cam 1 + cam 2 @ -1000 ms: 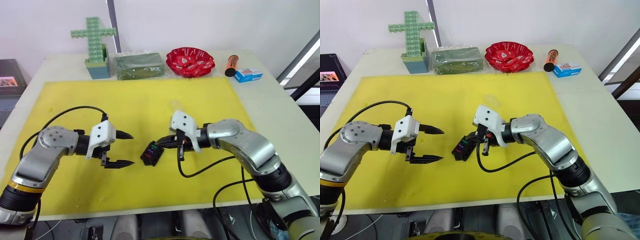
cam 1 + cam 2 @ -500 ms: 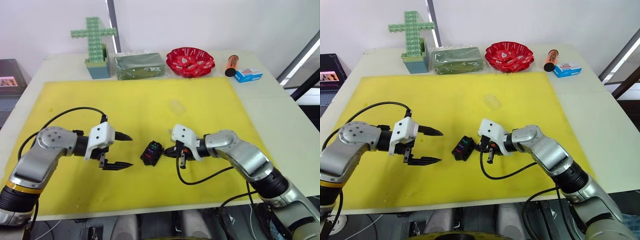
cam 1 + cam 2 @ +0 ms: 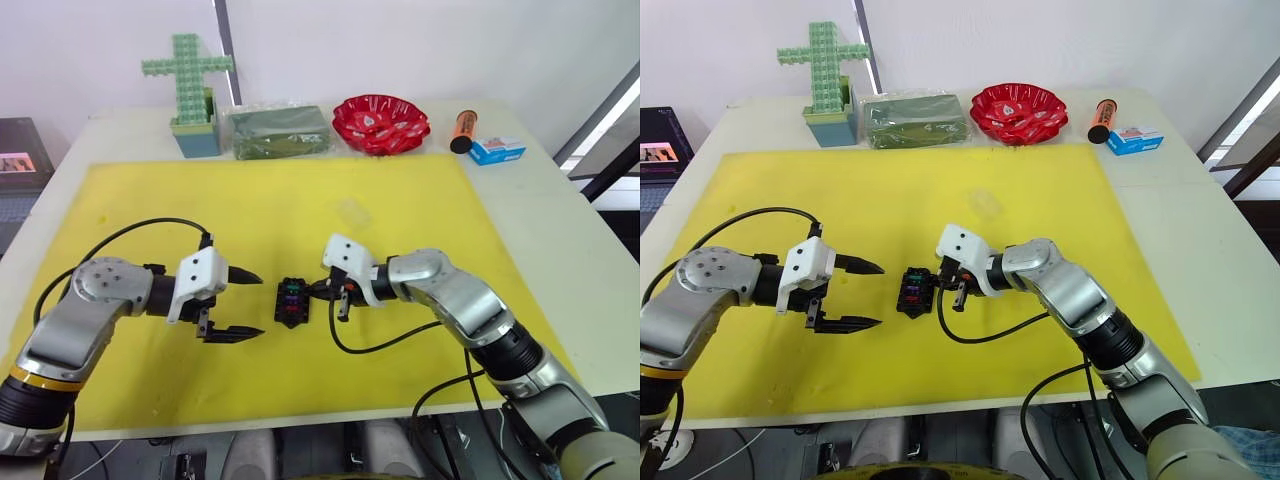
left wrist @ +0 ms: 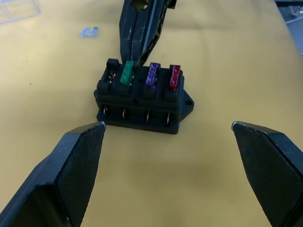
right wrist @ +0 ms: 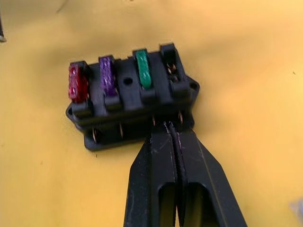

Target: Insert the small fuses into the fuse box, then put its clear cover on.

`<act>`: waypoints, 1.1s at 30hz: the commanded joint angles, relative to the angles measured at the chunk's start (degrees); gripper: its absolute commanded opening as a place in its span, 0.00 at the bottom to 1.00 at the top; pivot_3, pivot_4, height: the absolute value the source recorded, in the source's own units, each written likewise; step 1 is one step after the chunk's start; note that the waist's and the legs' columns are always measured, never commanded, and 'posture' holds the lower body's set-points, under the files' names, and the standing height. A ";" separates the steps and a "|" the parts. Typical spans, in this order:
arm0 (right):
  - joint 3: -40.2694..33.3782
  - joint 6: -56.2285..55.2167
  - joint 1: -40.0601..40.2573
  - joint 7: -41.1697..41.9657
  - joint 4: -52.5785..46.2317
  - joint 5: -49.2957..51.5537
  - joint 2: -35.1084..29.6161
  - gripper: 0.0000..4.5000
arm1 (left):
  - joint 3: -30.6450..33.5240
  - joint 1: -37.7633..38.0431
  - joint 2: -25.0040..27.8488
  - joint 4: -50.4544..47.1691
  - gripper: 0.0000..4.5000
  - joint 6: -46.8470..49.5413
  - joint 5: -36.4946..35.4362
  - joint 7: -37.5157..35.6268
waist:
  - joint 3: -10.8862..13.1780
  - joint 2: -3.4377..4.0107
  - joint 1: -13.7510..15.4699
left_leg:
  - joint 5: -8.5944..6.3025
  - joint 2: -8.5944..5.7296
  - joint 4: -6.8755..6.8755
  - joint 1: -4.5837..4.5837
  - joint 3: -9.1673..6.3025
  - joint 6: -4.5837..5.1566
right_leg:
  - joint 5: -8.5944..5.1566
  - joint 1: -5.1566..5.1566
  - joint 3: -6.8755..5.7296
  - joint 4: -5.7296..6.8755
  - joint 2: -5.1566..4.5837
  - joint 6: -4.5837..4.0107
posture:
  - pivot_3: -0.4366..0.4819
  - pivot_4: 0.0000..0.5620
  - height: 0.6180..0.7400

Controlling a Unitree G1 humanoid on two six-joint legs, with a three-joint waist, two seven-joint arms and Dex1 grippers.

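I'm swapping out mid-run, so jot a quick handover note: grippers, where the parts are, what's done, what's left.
Left gripper: open, empty, beside the fuse box.
Right gripper: shut, empty, tips against the box's side.
Done: red fuse, purple fuse and green fuse are seated.
Left: the end slot beside green is empty; the last fuse lies loose on the yellow mat. Then fit the clear cover, further back on the mat.

the fuse box (image 3: 292, 302) sits hemmed in: the right gripper (image 3: 314, 290) presses closed fingertips against one long side, and the left gripper (image 3: 250, 303) gapes wide just beside the other. open yellow mat (image 3: 300, 215) lies beyond it, interrupted by the clear cover (image 3: 352, 212) and a loose fuse (image 4: 88, 32).
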 commanded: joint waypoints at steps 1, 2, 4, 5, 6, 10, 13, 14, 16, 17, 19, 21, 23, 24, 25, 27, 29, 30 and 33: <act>-0.36 -0.90 -0.02 0.70 -0.57 -0.92 -1.00 0.01 | 2.77 0.39 1.30 -2.40 1.00 0.27 -1.68 0.00 | 0.00 0.01 -0.05 | 0.00 0.00 0.00 0.00 0.00 0.00 | 0.00 0.00 0.00 0.00 0.00 0.00 | 0.48 0.27 1.00; -0.66 -0.95 0.05 0.85 -0.68 -1.02 -1.30 0.01 | 3.00 0.54 1.47 -2.55 1.00 0.37 -1.85 -0.02 | 0.00 0.01 -0.03 | 0.00 0.00 -0.01 0.00 0.00 0.00 | 0.00 0.00 0.00 0.00 0.00 0.00 | 0.48 0.27 1.00; -3.18 -0.26 -0.07 1.23 -1.74 0.07 -2.40 0.01 | 3.52 0.89 2.02 -2.73 1.00 0.46 -2.22 -0.25 | 0.00 0.01 -0.01 | 0.00 0.00 -0.01 0.00 0.00 0.00 | 0.00 0.00 0.00 0.00 0.00 0.01 | 0.48 0.27 1.00; -4.10 0.07 -0.12 1.33 -2.21 0.58 -2.79 0.01 | 3.69 1.00 2.20 -2.79 1.00 0.50 -2.35 -0.32 | 0.00 0.01 0.02 | 0.00 0.00 -0.01 0.00 0.00 0.00 | 0.00 0.00 0.00 0.00 0.00 0.00 | 0.48 0.27 1.00; -5.85 0.43 0.03 1.77 -3.96 1.77 -3.66 0.01 | 3.91 1.01 2.39 -2.81 1.00 0.55 -2.50 -0.44 | 0.00 0.01 0.03 | 0.00 0.00 0.00 0.00 0.00 0.00 | 0.00 0.00 0.00 0.00 -0.01 0.00 | 0.48 0.27 1.00; -10.75 2.35 1.17 3.22 -9.55 5.18 -6.81 0.01 | 4.81 1.16 3.04 -3.37 1.00 1.37 -3.78 -0.73 | 0.01 0.01 0.03 | 0.00 0.00 0.00 0.00 0.00 0.00 | 0.02 0.00 0.00 0.00 -0.01 0.03 | 0.48 0.27 1.00; -14.84 2.94 2.13 2.94 -9.89 6.49 -9.02 0.01 | 5.82 1.21 3.78 -3.71 1.00 1.86 -4.76 -1.19 | 0.00 0.01 -0.01 | 0.00 0.00 -0.01 0.00 -0.01 0.00 | 0.01 0.00 0.00 0.00 0.00 0.02 | 0.48 0.27 1.00; -16.03 3.23 2.36 3.11 -9.70 7.02 -9.69 0.01 | 6.11 1.16 4.03 -3.72 1.00 1.94 -5.03 -1.34 | 0.01 0.01 0.03 | 0.00 0.00 -0.01 0.00 -0.01 0.00 | 0.01 0.00 0.00 0.00 0.00 0.02 | 0.48 0.27 1.00; -17.60 3.71 2.80 3.26 -9.32 8.19 -10.56 0.01 | 6.42 1.16 4.31 -3.72 1.00 2.00 -5.36 -1.46 | 0.01 0.01 0.08 | 0.00 -0.01 0.00 0.00 0.00 0.00 | -0.01 0.00 0.00 -0.01 -0.02 -0.01 | 0.48 0.27 1.00; -19.36 4.42 3.18 3.67 -8.58 9.46 -11.12 0.05 | 6.64 1.00 4.48 -3.70 1.00 2.11 -5.66 -1.54 | 0.01 0.01 0.07 | 0.00 -0.01 0.00 0.00 0.01 0.00 | -0.05 0.00 0.00 -0.01 -0.02 -0.09 | 0.48 0.27 1.00; -22.05 5.38 3.91 4.64 -7.60 11.53 -12.29 0.13 | 6.93 0.74 4.81 -3.68 1.00 2.26 -6.14 -1.65 | 0.01 0.01 0.05 | 0.00 -0.01 0.00 0.00 0.00 0.00 | -0.05 0.00 0.00 -0.01 -0.02 -0.09 | 0.48 0.27 1.00; -24.01 5.96 4.76 5.58 -6.85 13.12 -13.50 0.29 | 7.01 0.70 4.83 -3.66 1.00 2.18 -6.31 -1.58 | 0.01 0.01 0.08 | 0.00 -0.01 -0.01 0.00 0.00 0.00 | -0.05 0.00 0.00 -0.01 -0.01 -0.09 | 0.48 0.27 1.00; -24.99 6.36 5.25 5.94 -6.37 14.24 -14.13 0.45 | 6.99 0.83 4.78 -3.60 1.00 2.05 -6.34 -1.51 | 0.01 0.01 0.06 | 0.00 -0.01 0.00 0.00 0.01 0.00 | -0.05 0.00 0.01 -0.01 -0.02 -0.09 | 0.48 0.27 1.00; -25.26 6.37 5.47 6.21 -6.15 14.66 -14.52 0.52 | 7.02 0.93 4.79 -3.59 1.00 1.92 -6.33 -1.49 | 0.00 0.01 0.03 | 0.00 -0.01 0.00 0.00 0.01 0.00 | -0.05 0.00 0.01 -0.01 -0.02 -0.10 | 0.48 0.27 1.00; -25.48 6.46 5.58 6.37 -5.89 14.98 -14.79 0.60 | 7.11 0.99 4.79 -3.64 1.00 1.92 -6.40 -1.44 | 0.01 0.01 0.02 | 0.00 -0.01 -0.01 0.01 0.00 0.00 | -0.05 0.00 0.01 -0.01 -0.01 -0.10 | 0.48 0.27 1.00; -25.58 6.79 5.51 6.79 -5.14 15.37 -15.31 0.76 | 7.28 0.95 4.83 -3.75 1.00 2.11 -6.70 -1.30 | 0.01 0.01 -0.03 | 0.00 -0.01 -0.02 0.01 0.00 0.00 | -0.05 0.00 0.01 -0.01 -0.01 -0.09 | 0.48 0.27 1.00; -25.41 7.19 5.32 7.35 -4.09 15.96 -15.73 0.93 | 7.32 0.73 4.89 -3.87 1.00 2.37 -6.95 -1.13 | 0.01 0.01 -0.02 | 0.00 0.00 -0.02 0.01 0.00 0.00 | -0.05 0.00 0.01 -0.01 -0.01 -0.09 | 0.48 0.27 1.00; -25.19 7.92 5.09 7.73 -3.51 16.56 -15.88 0.99 | 7.35 0.61 4.91 -3.95 1.00 2.48 -7.07 -1.01 | 0.01 0.02 -0.02 | 0.00 0.00 -0.02 0.01 0.01 0.00 | -0.05 0.00 0.01 -0.01 -0.01 -0.09 | 0.48 0.27 1.00; -23.97 10.43 2.85 8.40 -0.74 17.99 -14.95 0.99 | 7.09 -0.32 4.70 -3.85 1.00 2.72 -7.32 -0.72 | 0.01 0.01 0.01 | 0.00 0.00 0.00 0.01 0.01 0.00 | -0.05 0.00 0.01 -0.01 -0.01 -0.09 | 0.48 0.27 1.00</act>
